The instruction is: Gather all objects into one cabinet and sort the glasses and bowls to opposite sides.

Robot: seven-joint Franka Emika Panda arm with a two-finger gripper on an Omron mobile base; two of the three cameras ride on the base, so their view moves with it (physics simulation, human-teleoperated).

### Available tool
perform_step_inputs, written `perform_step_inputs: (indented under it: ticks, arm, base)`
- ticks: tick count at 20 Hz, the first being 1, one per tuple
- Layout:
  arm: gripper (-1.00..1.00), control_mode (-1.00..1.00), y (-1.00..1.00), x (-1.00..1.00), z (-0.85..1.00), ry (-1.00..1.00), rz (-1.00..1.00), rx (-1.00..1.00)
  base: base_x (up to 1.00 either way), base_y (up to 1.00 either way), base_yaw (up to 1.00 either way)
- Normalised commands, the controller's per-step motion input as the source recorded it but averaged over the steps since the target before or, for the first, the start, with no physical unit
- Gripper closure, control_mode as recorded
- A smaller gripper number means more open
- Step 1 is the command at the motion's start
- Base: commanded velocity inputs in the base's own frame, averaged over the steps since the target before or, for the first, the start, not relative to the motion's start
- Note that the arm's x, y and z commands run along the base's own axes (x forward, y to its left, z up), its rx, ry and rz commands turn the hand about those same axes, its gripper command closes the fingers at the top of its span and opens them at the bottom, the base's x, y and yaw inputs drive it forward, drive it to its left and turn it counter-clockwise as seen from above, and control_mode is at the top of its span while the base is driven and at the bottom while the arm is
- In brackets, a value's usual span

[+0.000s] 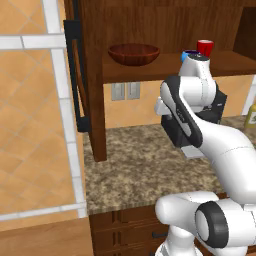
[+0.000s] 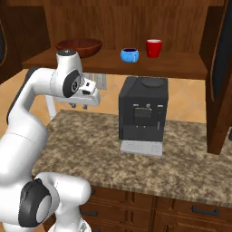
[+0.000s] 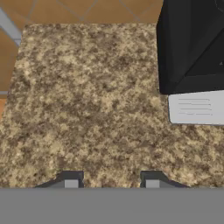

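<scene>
The tool (image 3: 111, 180) hangs over the speckled granite worktop (image 3: 87, 100), pointing down at it, with its two dark fingertips (image 3: 71, 179) spread well apart and nothing between them, so it is open and empty. In the right base view the tool (image 2: 78, 105) sits at the end of the white arm, left of the black coffee machine (image 2: 141, 113) and apart from it, above the left part of the worktop (image 2: 181, 167). In the hand view the coffee machine (image 3: 192, 43) stands at the upper right with its pale grey drip tray (image 3: 197, 107) just in front of it on the stone. All the task's pieces seen here rest on the deep shelf of the dark brown wall cabinet (image 2: 181, 63): the wide wooden bowl (image 2: 79, 45) at the left end, a bright-blue cup (image 2: 129, 55) near the middle, and the red cup (image 2: 153, 48) just to its right and a little further back, the two close but not touching. In the left base view the wooden bowl (image 1: 133, 53) lies well apart from the red cup (image 1: 204, 48), and the blue cup (image 1: 187, 53) is mostly hidden behind the arm. The cabinet door (image 1: 75, 75) with its black handle stands open at the left. A yellowish bottle (image 1: 251, 116) shows at the right edge of that view.
</scene>
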Motion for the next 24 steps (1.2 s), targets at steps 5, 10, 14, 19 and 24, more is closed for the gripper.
perform_step_inputs:
  ticks: [5, 10, 14, 19, 24]
  arm:
    - [-1.0, 1.0, 0.0, 0.0, 0.0, 0.0, 0.0, 0.0]
    - [-1.0, 1.0, 0.0, 0.0, 0.0, 0.0, 0.0, 0.0]
    - [-1.0, 1.0, 0.0, 0.0, 0.0, 0.0, 0.0, 0.0]
    - [-1.0, 1.0, 0.0, 0.0, 0.0, 0.0, 0.0, 0.0]
    - [-1.0, 1.0, 0.0, 0.0, 0.0, 0.0, 0.0, 0.0]
  base:
    - [0.0, 0.0, 0.0]
    - [-0.43, 0.0, 0.0]
    - [-0.97, 0.0, -0.05]
    - [-1.0, -0.06, -0.07]
    - [-0.61, -0.83, -0.07]
